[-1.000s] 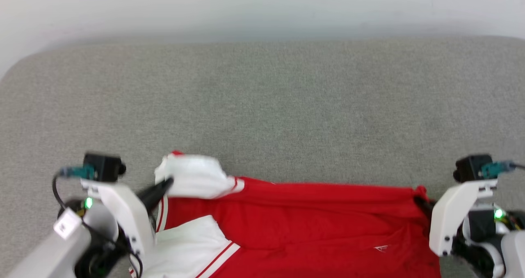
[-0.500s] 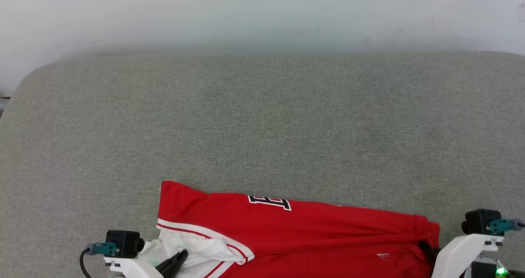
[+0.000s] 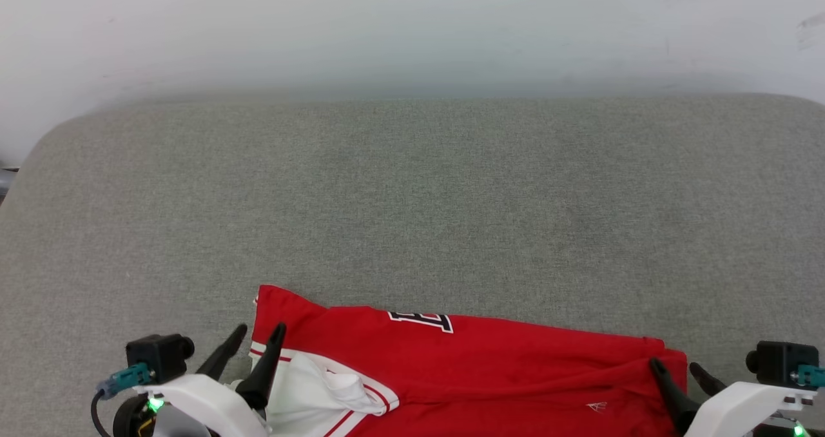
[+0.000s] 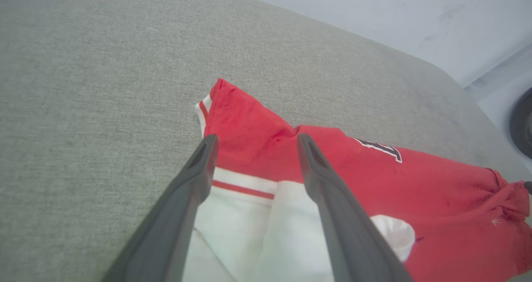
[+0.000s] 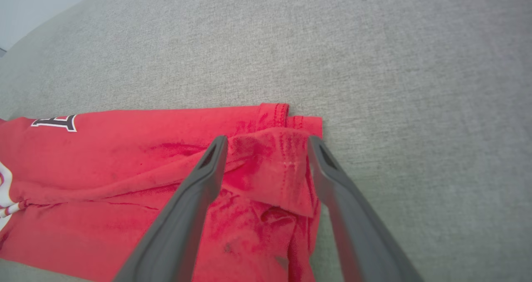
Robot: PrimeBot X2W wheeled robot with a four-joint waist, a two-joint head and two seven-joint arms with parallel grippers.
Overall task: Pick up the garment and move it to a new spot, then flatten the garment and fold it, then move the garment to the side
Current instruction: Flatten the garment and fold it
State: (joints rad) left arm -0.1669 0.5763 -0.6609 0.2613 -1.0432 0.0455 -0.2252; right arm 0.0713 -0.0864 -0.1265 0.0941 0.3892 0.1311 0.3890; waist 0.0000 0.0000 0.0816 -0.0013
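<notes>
On the grey cushion (image 3: pixel 412 198), at its near edge, the garment (image 3: pixel 503 366) lies crosswise; the left gripper (image 3: pixel 260 329) stands spread over its sleeve end, the right gripper (image 3: pixel 675 364) spread over its opposite corner, neither pinching cloth.

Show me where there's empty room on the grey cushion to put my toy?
The biggest bare stretch of grey cushion lies between the wall and the red jersey. Smaller bare strips lie outside the left gripper and outside the right gripper. The near edge is crowded: jersey and both open grippers.
</notes>
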